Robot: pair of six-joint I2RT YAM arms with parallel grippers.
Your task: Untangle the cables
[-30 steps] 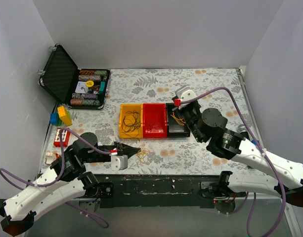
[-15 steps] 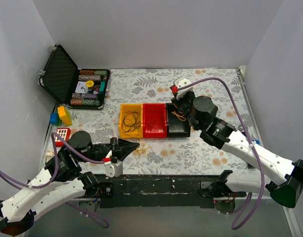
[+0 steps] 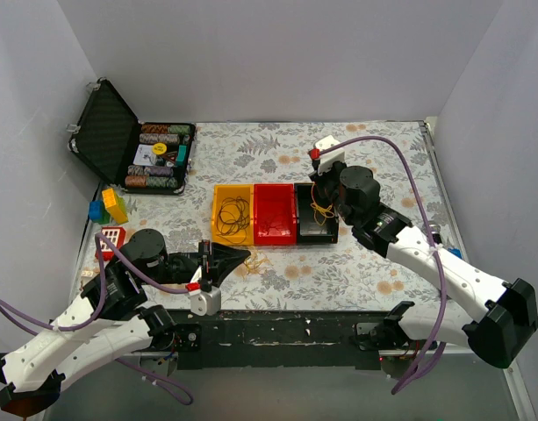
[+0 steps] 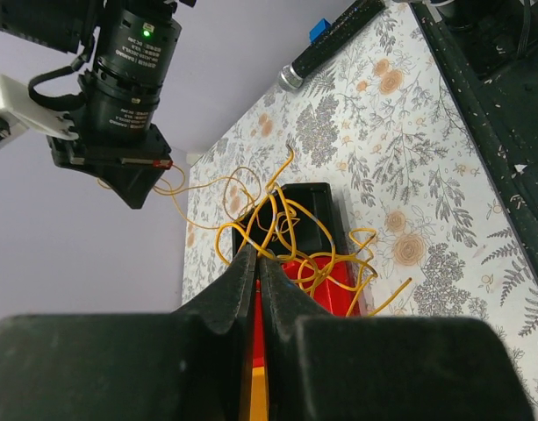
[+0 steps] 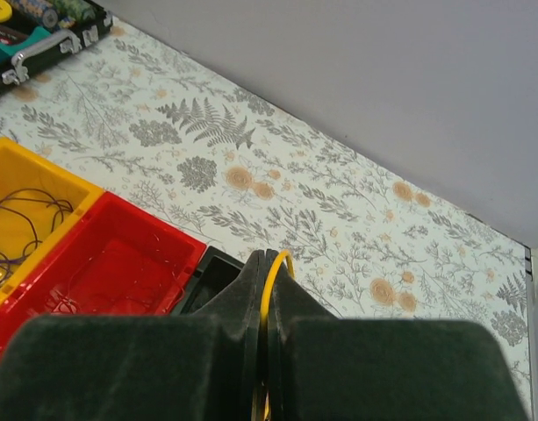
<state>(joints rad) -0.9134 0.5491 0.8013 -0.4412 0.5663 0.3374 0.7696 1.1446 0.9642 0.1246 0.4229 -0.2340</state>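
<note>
Site: a table with a flowered cloth [image 3: 374,263] boxed in by plain grey walls [image 3: 277,61]. Three bins sit in a row at the middle of the top view.

Left hand [image 4: 256,259]: jaws nearly shut, with a small gap. The yellow cables [image 4: 277,210] gather right at my fingertips, so I judge that I have them pinched. In the top view this hand lies low and left of centre, just off the near edge of the bins.

Right hand [image 5: 269,259]: jaws closed on a single yellow strand that arches out above the tips. It hangs over the black bin [image 3: 317,239], at the right end of the row.

Progress: dark cables [image 3: 233,213] lie coiled in the yellow bin [image 3: 215,215]. A thin red cable [image 5: 119,276] lies in the red bin [image 3: 275,187]. I count those two colours as sorted. The yellow lot is a loose knot of loops at my left fingertips and a separate cable in my right hand, so it is what remains.

Orientation: in the left wrist view a separate yellow cable hangs at the upper left of the frame, from my right hand. Each hand therefore holds its own yellow bundle. In the top view the two lie on a diagonal from lower left to upper right.
</note>
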